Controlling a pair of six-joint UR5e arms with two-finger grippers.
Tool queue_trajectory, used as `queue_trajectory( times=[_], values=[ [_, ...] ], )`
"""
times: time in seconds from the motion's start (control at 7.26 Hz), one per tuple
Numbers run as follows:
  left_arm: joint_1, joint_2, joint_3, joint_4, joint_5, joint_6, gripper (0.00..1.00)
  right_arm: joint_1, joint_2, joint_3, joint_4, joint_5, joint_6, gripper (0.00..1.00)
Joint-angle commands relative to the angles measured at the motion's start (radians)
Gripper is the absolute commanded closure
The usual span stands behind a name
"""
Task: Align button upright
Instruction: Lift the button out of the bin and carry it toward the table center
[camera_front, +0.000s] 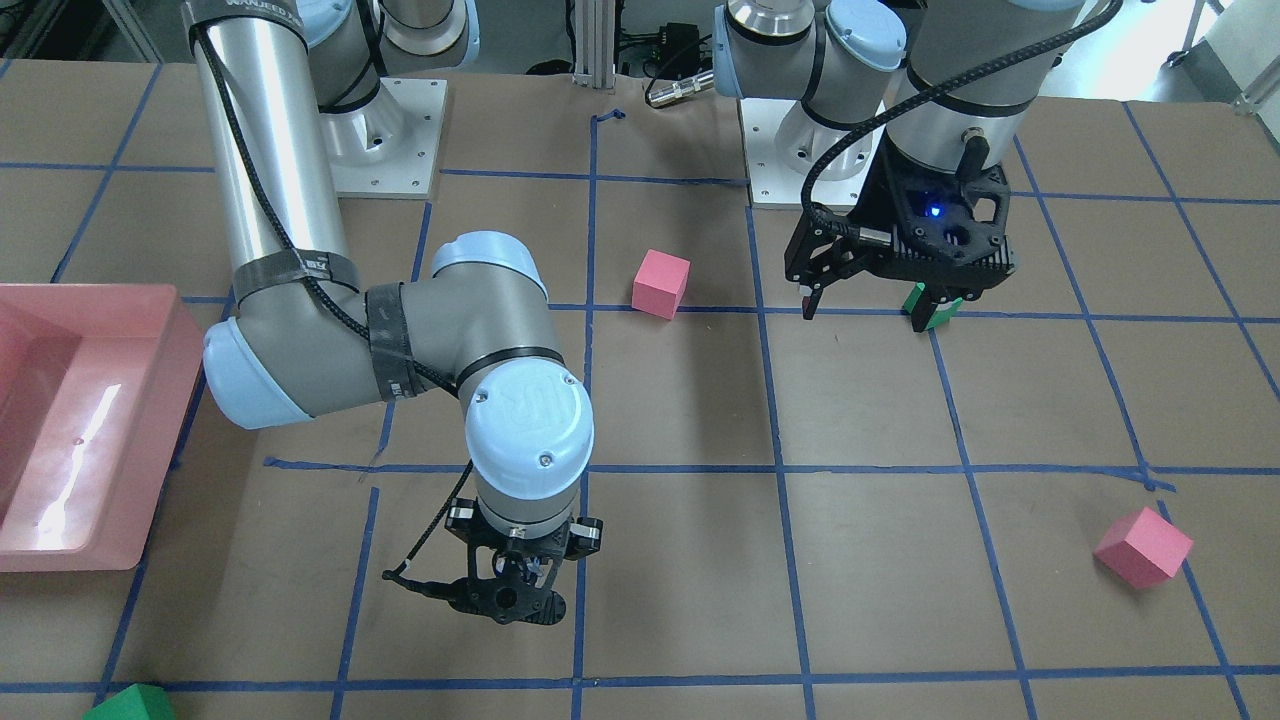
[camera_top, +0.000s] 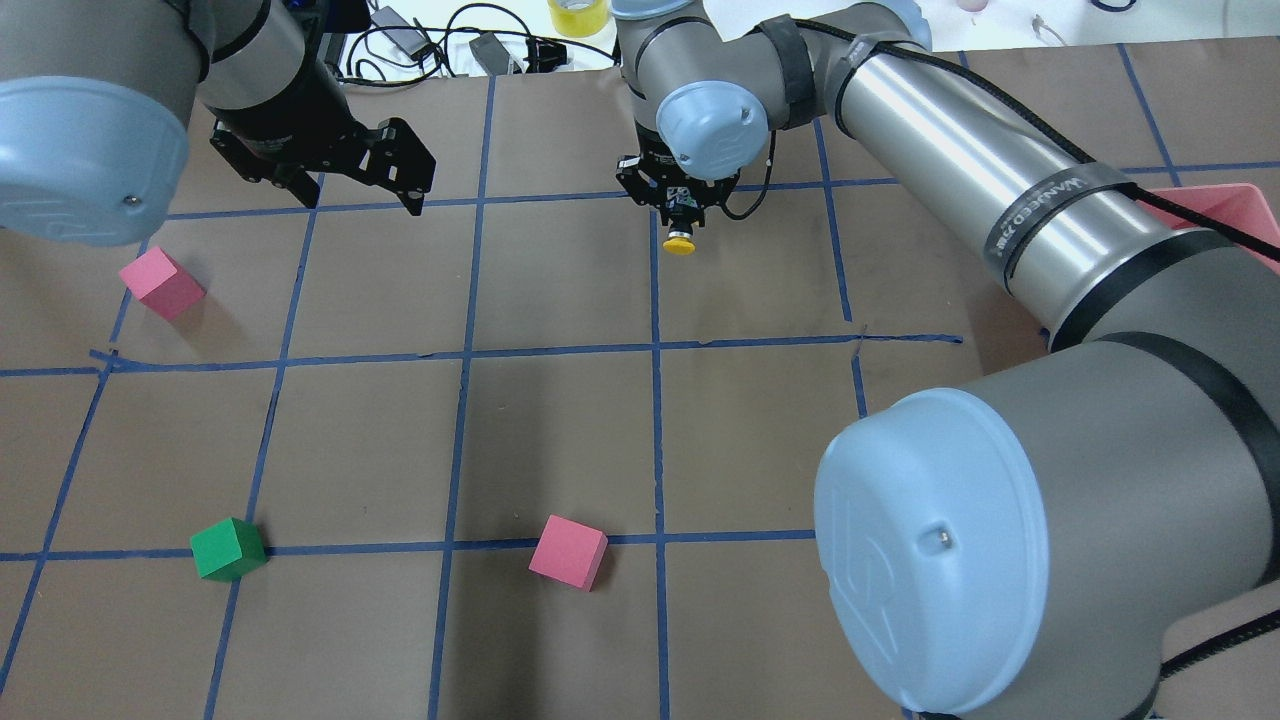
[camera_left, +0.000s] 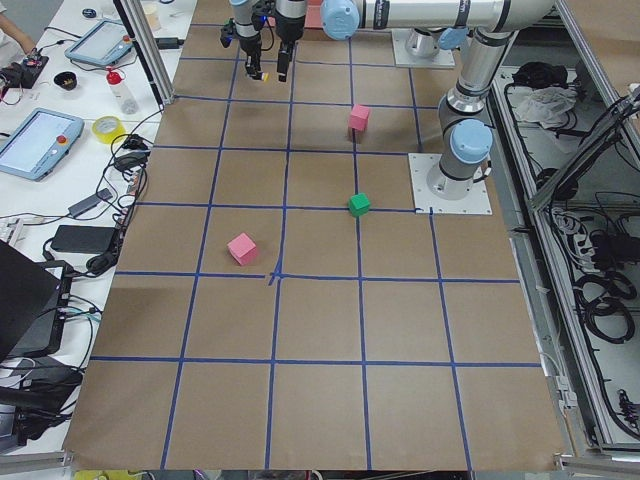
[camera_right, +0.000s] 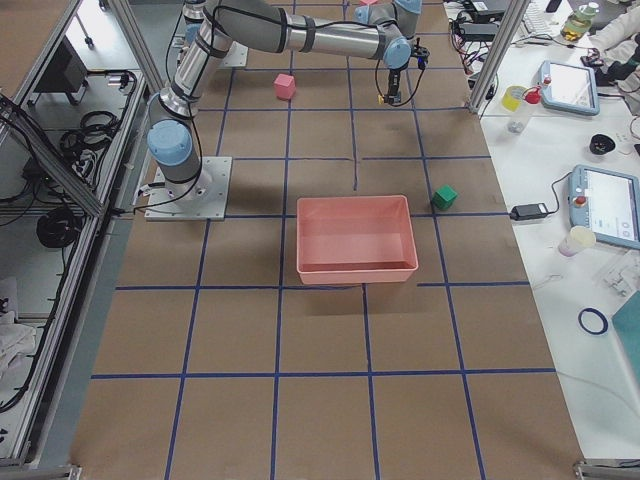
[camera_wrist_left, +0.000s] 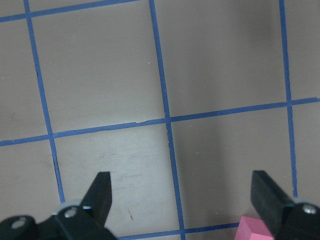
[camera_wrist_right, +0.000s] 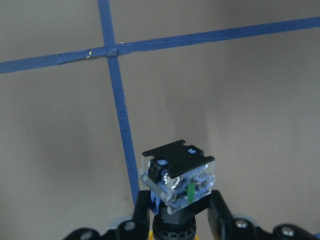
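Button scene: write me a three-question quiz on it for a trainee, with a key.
1. True or false: the left gripper is open and empty.
2. What holds the button? A: bin. B: right gripper. C: left gripper.
3. How many pink cubes lie on the table in the overhead view?

Key: 1 true; 2 B; 3 two.
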Motion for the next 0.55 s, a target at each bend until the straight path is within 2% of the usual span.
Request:
queue_trajectory(
  times=[0.0,0.41],
  values=[
    [0.000,0.000,0.000,0.001,0.000,0.000,0.00,0.014,0.028,-0.007,-0.021,0.024,0.022,1.00],
    [0.000,0.000,0.000,-0.001,0.001,0.000,0.00,0.040,0.048,-0.005,-0.037,0.029,0.003,1.00]
  ],
)
